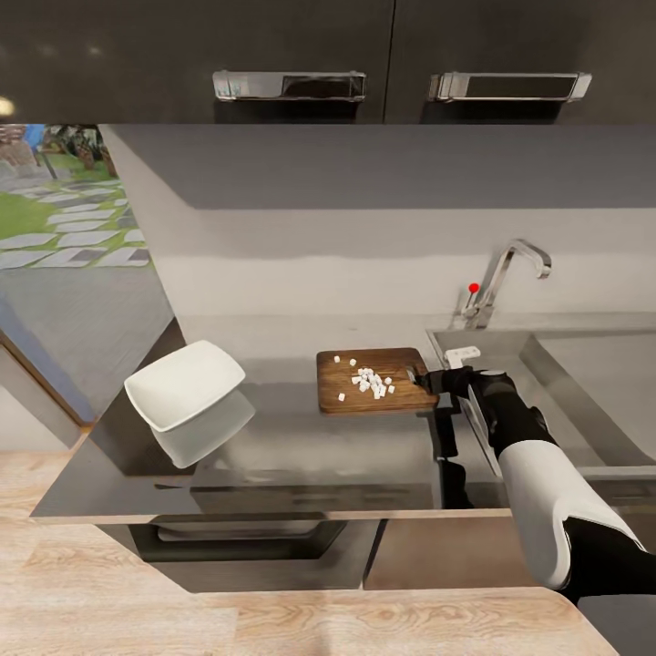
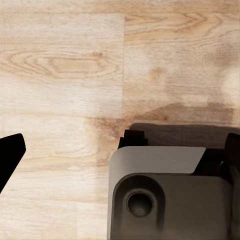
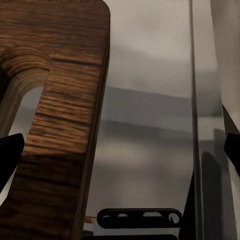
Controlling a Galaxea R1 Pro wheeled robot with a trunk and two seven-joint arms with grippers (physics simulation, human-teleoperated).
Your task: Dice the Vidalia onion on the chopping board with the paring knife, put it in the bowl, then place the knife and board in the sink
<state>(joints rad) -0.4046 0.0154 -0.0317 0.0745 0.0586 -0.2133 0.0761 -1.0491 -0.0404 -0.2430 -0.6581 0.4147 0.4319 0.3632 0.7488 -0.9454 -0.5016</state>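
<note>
The brown chopping board lies on the glossy grey countertop, just left of the sink. Several small white onion dice are scattered on the board. My right gripper sits at the board's right end, beside the sink rim. In the right wrist view the board's handle-hole end lies between the spread fingertips of the open gripper. The white bowl rests tilted at the counter's left. The paring knife is out of view. My left gripper hangs open over the wooden floor.
A chrome faucet with a red knob stands behind the sink. A small white object lies at the sink's back-left corner. Dark wall cabinets hang overhead. The robot's grey base shows under the left gripper.
</note>
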